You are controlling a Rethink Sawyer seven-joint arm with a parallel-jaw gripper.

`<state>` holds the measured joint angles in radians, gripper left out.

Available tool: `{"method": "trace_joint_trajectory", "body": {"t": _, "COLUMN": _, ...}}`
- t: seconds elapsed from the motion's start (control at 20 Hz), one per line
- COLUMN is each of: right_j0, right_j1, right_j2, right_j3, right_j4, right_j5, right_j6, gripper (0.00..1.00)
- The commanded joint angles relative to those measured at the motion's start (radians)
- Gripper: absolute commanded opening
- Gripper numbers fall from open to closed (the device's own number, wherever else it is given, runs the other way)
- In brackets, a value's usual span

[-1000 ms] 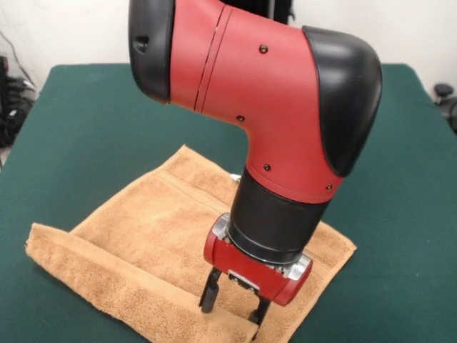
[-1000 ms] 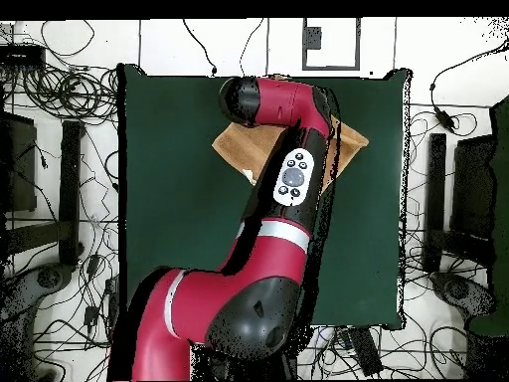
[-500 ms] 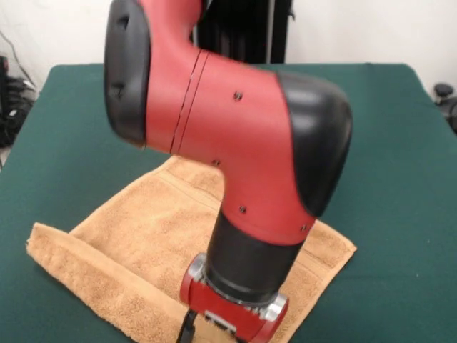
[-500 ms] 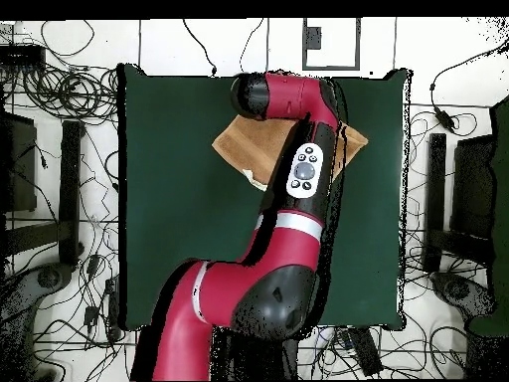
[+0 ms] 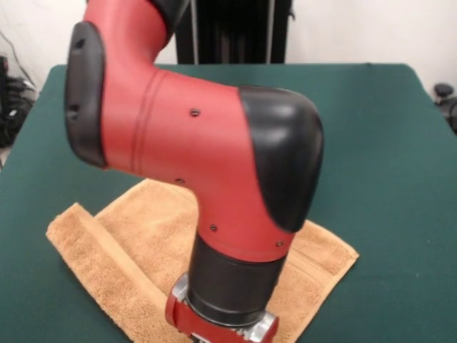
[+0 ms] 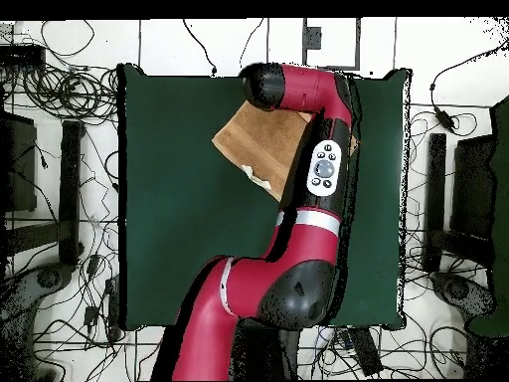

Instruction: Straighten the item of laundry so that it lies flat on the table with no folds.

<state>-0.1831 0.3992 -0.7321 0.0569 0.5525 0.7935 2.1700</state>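
A: Biggest thing first, what's the table (image 5: pixel 385 143) like?

B: Dark green top, far wider than anything on it. In the overhead view it is a nearly square green shape (image 6: pixel 179 199) ringed by cables on the floor.

A: And the arm?

B: Red and black. It comes down over the towel, and its thick elbow (image 5: pixel 214 157) fills much of the front view. The wrist ends in a red gripper (image 5: pixel 220 330) body at the bottom edge of that view, low over the towel.

A: Fingers apart or together?

B: I cannot tell; they are cut off below the edge (and overhead the arm covers them).

A: Where is the towel?

B: The orange-tan towel (image 5: pixel 143 236) lies on the table under the arm, set cornerwise. Its near left edge is turned over in a long raised fold (image 5: pixel 93 261). The right corner (image 5: pixel 335 254) lies flat, with border bands showing. From overhead the towel (image 6: pixel 260 144) sits in the upper middle of the table.
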Motion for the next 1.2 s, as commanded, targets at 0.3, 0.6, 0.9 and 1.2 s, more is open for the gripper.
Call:
{"method": "trace_joint_trajectory", "body": {"t": 0.3, "right_j0": -0.080, "right_j1": 0.184, "right_j2": -0.188, "right_j3": -0.049, "right_j4": 0.368, "right_j5": 0.057, "right_j6": -0.189, "gripper": 0.00}}
{"method": "trace_joint_trajectory", "body": {"t": 0.6, "right_j0": -0.199, "right_j1": 0.224, "right_j2": -0.412, "right_j3": -0.090, "right_j4": 0.703, "right_j5": 0.081, "right_j6": -0.491, "gripper": 0.00}}
{"method": "trace_joint_trajectory", "body": {"t": 0.9, "right_j0": -0.263, "right_j1": 0.265, "right_j2": -0.635, "right_j3": -0.116, "right_j4": 0.952, "right_j5": 0.046, "right_j6": -0.609, "gripper": 0.00}}
{"method": "trace_joint_trajectory", "body": {"t": 1.2, "right_j0": -0.284, "right_j1": 0.268, "right_j2": -0.799, "right_j3": -0.115, "right_j4": 1.054, "right_j5": -0.001, "right_j6": -0.633, "gripper": 0.00}}
